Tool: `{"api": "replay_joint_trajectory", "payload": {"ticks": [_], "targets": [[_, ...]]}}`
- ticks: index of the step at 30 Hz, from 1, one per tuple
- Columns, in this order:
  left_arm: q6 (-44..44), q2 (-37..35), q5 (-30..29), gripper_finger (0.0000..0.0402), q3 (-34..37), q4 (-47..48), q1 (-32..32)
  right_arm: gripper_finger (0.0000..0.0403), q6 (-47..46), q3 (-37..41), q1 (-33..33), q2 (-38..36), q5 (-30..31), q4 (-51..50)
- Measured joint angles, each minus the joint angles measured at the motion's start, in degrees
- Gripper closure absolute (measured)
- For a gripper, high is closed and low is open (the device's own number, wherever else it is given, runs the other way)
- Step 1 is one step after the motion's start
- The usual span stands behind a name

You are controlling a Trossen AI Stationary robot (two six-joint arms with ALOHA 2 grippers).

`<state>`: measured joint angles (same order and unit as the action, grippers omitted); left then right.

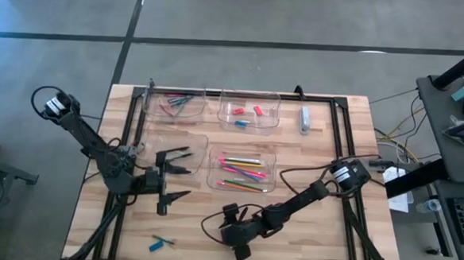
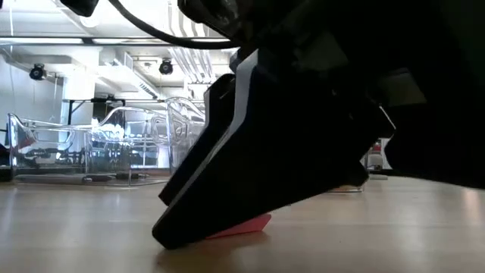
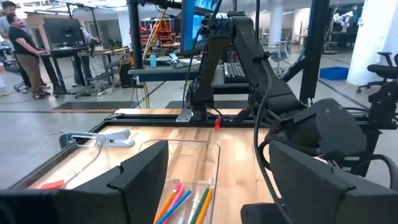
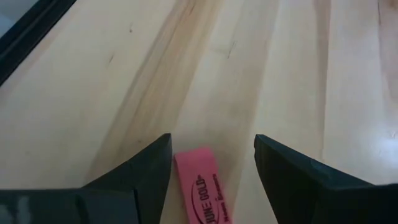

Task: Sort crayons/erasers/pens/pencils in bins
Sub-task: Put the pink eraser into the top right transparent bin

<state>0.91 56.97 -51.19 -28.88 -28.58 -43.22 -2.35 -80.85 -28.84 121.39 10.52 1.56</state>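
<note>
Bare table [image 4: 93, 81] around the pink eraser [image 4: 202, 186], between parted jaws.

Your right pincer [image 4: 211, 165] is low at the surface [image 1: 306, 237] near its front edge, tilted down, fingers spread, nothing clamped. Your left pincer [image 1: 175, 175] sits level above the surface's left half, fingers wide apart, empty.

wooden table [image 1: 314, 230], pale oblong item [image 1: 304, 119] — people [image 3: 22, 46]
</note>
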Motion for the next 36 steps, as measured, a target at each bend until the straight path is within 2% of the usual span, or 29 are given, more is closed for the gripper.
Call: {"api": "replay_joint_trajectory", "payload": {"ticks": [10, 26, 36], "targets": [[-0.07, 0.04, 0.1, 0.014, 0.13, 0.05, 0.02, 0.0184, -1.16, 1.54, 0.02, -4.21, 0.18, -1.22], [-0.19, 1.4, 0.12, 0.014, 0.09, -0.04, 0.4, 0.0184, -5.71, 5.85, 0.28, -4.25, 1.02, -0.69], [0.11, 1.4, 0.12, 0.014, 0.11, -0.02, 0.48, 0.0184, -8.59, 6.51, -2.46, -4.25, 3.42, -1.68]]}}
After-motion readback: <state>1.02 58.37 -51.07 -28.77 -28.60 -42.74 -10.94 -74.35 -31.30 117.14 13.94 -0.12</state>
